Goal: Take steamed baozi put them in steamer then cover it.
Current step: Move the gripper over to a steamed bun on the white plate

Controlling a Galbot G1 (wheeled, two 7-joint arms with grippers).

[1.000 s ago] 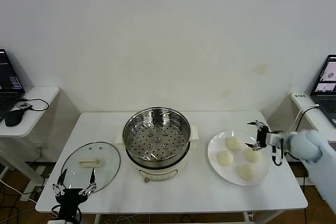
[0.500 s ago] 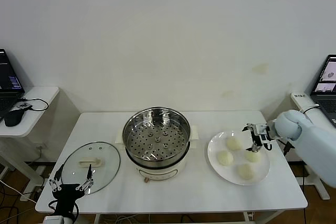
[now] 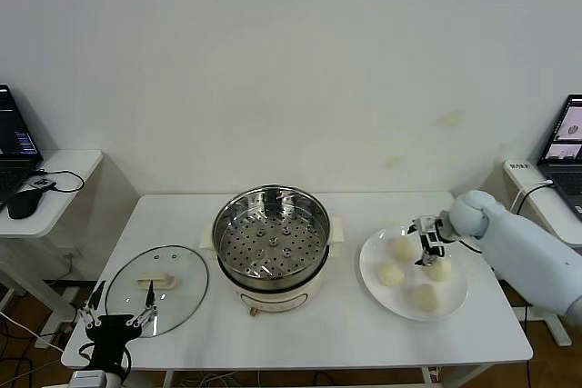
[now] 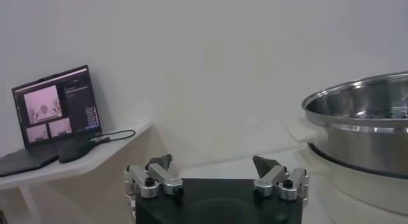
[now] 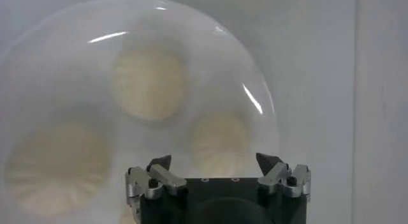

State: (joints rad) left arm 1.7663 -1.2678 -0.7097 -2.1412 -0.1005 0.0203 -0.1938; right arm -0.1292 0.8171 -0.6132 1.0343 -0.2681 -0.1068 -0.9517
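Observation:
Four cream-white baozi lie on a white plate (image 3: 414, 272) at the right: one at the back left (image 3: 404, 248), one at the front left (image 3: 391, 274), one at the right (image 3: 438, 269), one at the front (image 3: 425, 296). My right gripper (image 3: 426, 243) is open and empty, just above the plate between the back-left and right buns. The right wrist view shows it (image 5: 215, 161) over one bun (image 5: 218, 141), with two more buns (image 5: 150, 83) (image 5: 56, 168) beyond. The steamer (image 3: 271, 241) stands open and empty mid-table. The glass cover (image 3: 156, 277) lies flat at the left. My left gripper (image 3: 116, 308) is open, raised by the table's front left corner.
A side table with a laptop and a mouse (image 3: 23, 202) stands at the far left; the laptop also shows in the left wrist view (image 4: 56, 110), as does the steamer's wall (image 4: 363, 126). Another laptop (image 3: 568, 138) is at the far right.
My right gripper has moved down, closer to the buns. My left gripper has stayed at about the same height at the front left.

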